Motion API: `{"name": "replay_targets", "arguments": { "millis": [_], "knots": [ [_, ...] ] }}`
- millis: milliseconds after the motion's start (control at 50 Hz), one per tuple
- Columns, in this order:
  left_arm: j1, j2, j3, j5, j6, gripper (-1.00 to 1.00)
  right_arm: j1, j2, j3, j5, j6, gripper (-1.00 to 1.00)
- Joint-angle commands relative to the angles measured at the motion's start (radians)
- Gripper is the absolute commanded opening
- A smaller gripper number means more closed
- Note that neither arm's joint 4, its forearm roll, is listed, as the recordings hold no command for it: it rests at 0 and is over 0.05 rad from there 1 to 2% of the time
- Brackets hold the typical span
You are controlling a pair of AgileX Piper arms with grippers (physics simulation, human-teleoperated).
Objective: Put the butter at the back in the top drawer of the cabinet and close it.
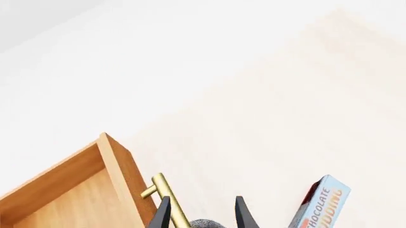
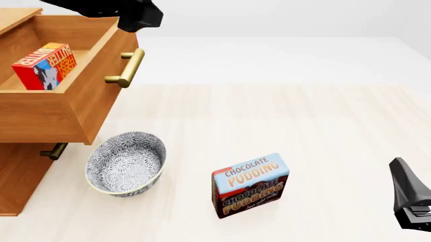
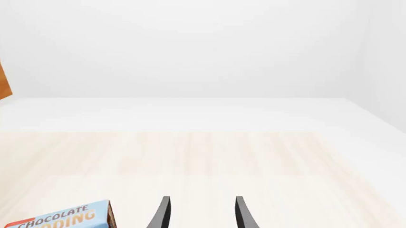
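- Butter (image 2: 44, 66): upright inside top drawer (image 2: 60, 108), pulled out of cabinet (image 2: 20, 176), at 10 o'clock in front view.
- Left gripper (image 1: 201, 213): fingers apart, empty, above brass handle (image 2: 126, 68).
- Right gripper (image 3: 201, 213): fingers apart, empty, at 4 o'clock.
- Pudding box (image 2: 251, 185): table (image 2: 303, 126) ctr, bowl (image 2: 126, 163) at its 9 o'clock.

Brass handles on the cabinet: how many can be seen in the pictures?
2. One handle is on the open top drawer. The tip of a second handle shows under that drawer, above the bowl. More may be hidden lower down.
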Motion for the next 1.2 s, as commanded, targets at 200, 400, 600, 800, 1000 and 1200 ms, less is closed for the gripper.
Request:
{"name": "replay_targets", "arguments": {
  "millis": [200, 400, 600, 800, 1000, 1200],
  "knots": [
    [-0.122, 0.109, 0.099, -0.141, -0.03, 1.0, 0.0, 0.0, 0.0, 0.0, 0.0, 1.0],
    [-0.129, 0.136, 0.133, -0.176, -0.02, 1.0, 0.0, 0.0, 0.0, 0.0, 0.0, 1.0],
    [-0.141, 0.193, 0.144, -0.207, -0.031, 1.0, 0.0, 0.0, 0.0, 0.0, 0.0, 1.0],
    [-0.141, 0.234, 0.142, -0.226, -0.056, 1.0, 0.0, 0.0, 0.0, 0.0, 0.0, 1.0],
    [-0.138, 0.241, 0.149, -0.232, -0.072, 1.0, 0.0, 0.0, 0.0, 0.0, 0.0, 1.0],
    [-0.133, 0.252, 0.159, -0.244, -0.087, 1.0, 0.0, 0.0, 0.0, 0.0, 0.0, 1.0]
  ]
}}
